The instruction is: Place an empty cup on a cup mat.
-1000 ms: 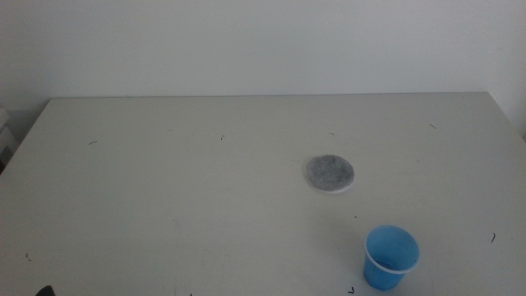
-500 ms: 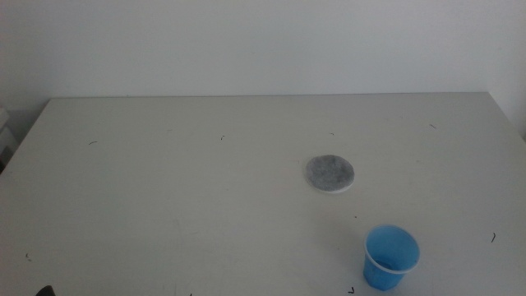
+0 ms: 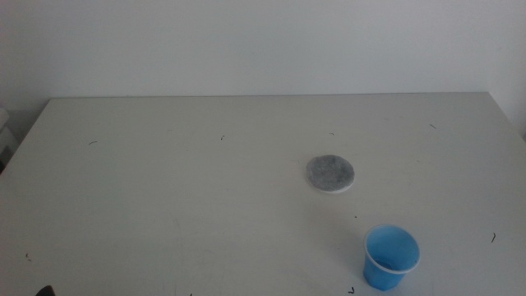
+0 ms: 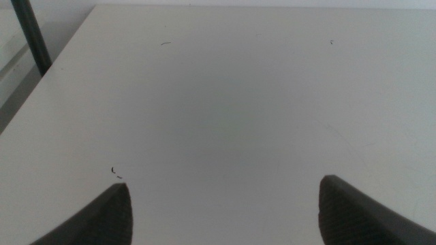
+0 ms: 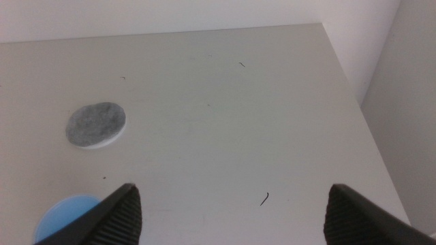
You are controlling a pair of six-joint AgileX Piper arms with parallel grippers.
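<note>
Overhead, you have a pale table (image 3: 164, 205) against a white wall (image 3: 263, 41). Your right gripper (image 5: 231, 218) hangs spread wide, empty; the cup (image 5: 65, 216) stands beside one jaw, the mat (image 5: 96, 124) ahead, apart. Left gripper (image 4: 221, 214) gapes, empty.

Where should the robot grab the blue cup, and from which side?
Probably around the upper wall, just under the white rim, coming from the right. The cup stands upright and open, apart from the cup mat, on the table's right half. The right gripper, open and empty, is nearest; the left gripper waits, open, far off.
</note>
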